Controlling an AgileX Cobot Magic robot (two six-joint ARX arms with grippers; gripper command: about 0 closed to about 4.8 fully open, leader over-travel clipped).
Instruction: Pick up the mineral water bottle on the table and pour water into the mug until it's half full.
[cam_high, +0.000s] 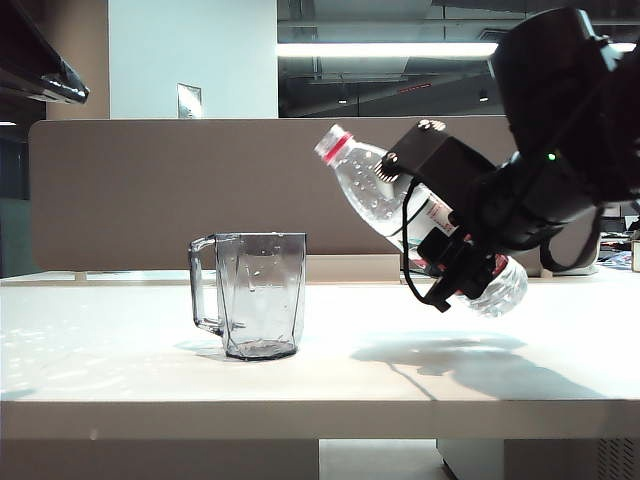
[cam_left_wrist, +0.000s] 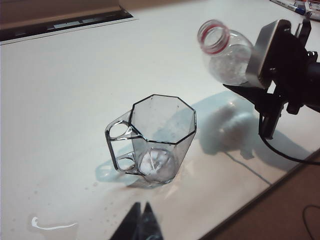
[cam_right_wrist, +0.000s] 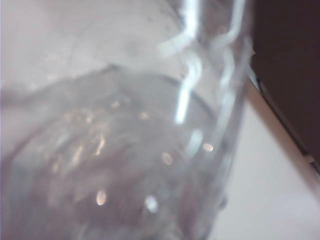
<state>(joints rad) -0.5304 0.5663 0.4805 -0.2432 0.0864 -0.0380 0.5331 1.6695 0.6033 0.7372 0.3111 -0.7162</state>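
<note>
Clamping the tilted mineral water bottle (cam_high: 372, 196), right gripper (cam_high: 440, 245); left gripper (cam_left_wrist: 141, 220) together.

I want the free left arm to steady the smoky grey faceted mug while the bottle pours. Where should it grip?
Judging by its pose, grip the angular handle of the smoky grey faceted mug, coming from the exterior view's left. The handle juts that way, toward the left gripper, away from the right gripper tilting the clear plastic bottle; the open rim stays clear.

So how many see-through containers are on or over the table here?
2. The mug stands on the table, apparently empty. The bottle, uncapped, is tilted toward it in the right gripper. The left gripper hangs well away from the mug.
</note>
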